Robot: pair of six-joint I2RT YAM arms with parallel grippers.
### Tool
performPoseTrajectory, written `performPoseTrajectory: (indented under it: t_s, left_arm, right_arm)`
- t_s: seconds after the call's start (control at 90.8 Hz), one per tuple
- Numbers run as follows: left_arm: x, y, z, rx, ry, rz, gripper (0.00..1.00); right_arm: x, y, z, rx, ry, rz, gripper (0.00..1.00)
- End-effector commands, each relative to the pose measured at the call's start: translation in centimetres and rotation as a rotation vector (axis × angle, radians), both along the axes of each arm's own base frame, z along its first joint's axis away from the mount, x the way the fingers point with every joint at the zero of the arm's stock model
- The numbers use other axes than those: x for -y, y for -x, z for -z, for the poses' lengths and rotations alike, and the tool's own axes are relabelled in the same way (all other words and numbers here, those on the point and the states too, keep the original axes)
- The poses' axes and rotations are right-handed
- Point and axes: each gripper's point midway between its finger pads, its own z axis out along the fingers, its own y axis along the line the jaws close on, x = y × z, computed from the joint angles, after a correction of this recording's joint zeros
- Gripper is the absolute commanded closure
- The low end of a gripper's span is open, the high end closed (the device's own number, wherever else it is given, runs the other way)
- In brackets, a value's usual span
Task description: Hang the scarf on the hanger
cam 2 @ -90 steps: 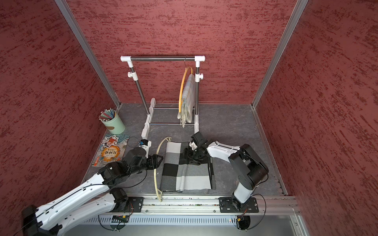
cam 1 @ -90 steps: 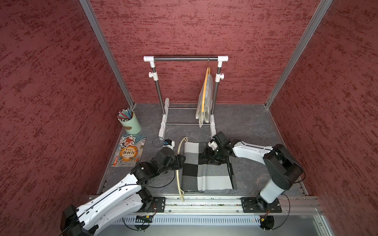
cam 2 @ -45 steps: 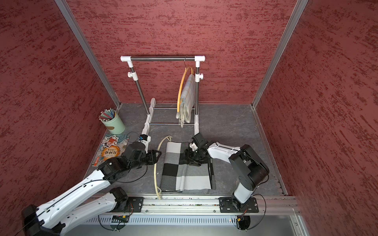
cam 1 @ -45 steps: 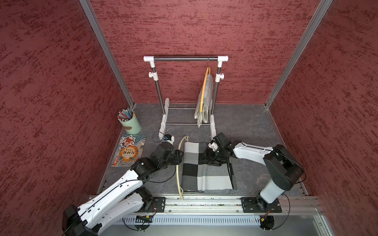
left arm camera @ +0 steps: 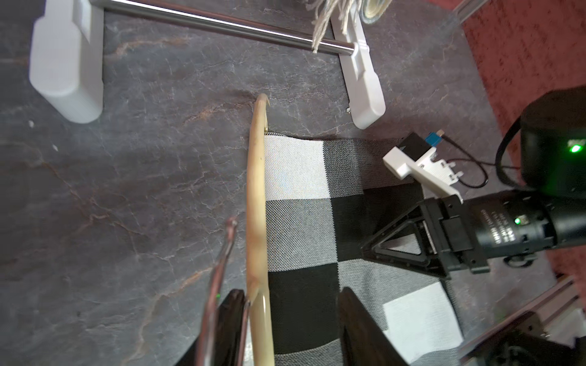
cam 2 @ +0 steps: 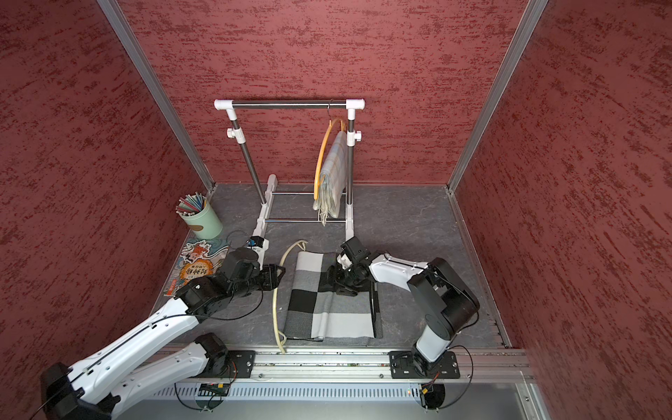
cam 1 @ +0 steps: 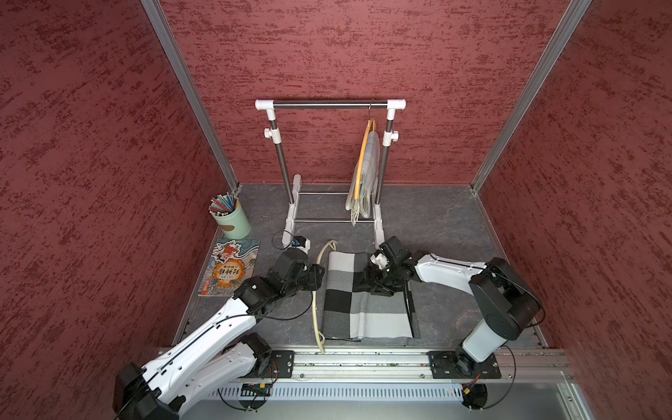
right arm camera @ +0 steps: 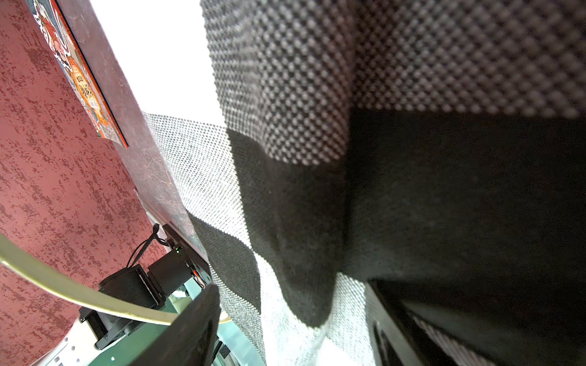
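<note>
The grey tabletop (cam 1: pixel 436 225) carries a white and steel rack (cam 1: pixel 329 105) at the rear, where an orange hanger (cam 1: pixel 362 156) with a pale scarf (cam 1: pixel 367 174) over it hangs from the rail near its right post. At the front centre the checked scarf (cam 1: pixel 360 316), in black, grey and white squares, lies flat on the tabletop, not on any hanger. The cream hanger (cam 1: pixel 315 309) stands upright beside its left edge. A picture booklet (cam 1: pixel 230 267) lies flat near the left wall. The left fingers (left arm camera: pixel 361 326) stand open well above the tabletop, by the cream hanger's hook. The right fingers (right arm camera: pixel 190 336) are spread wide on the scarf's right half, with cloth between them. A green cup (cam 1: pixel 234 222) of pencils stands in the rear left corner.
</note>
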Motion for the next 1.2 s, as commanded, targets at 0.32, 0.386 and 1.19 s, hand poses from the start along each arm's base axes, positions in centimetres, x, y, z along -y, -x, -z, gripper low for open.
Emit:
performPoseTrajectory:
  t_s: [0.32, 0.386, 1.19]
  left_arm:
    - [0.0, -2.1, -1.4, 0.09, -0.024, 0.026, 0.59]
    - [0.0, -2.0, -1.4, 0.087, -0.019, 0.021, 0.64]
    - [-0.7, -1.1, -0.2, 0.007, -0.025, -0.015, 1.0]
  right_arm:
    - [0.2, 0.4, -0.6, 0.02, 0.001, -0.018, 0.26]
    - [0.2, 0.4, -0.5, 0.019, 0.003, -0.018, 0.26]
    - [0.1, 0.2, -0.1, 0.016, 0.008, -0.022, 0.26]
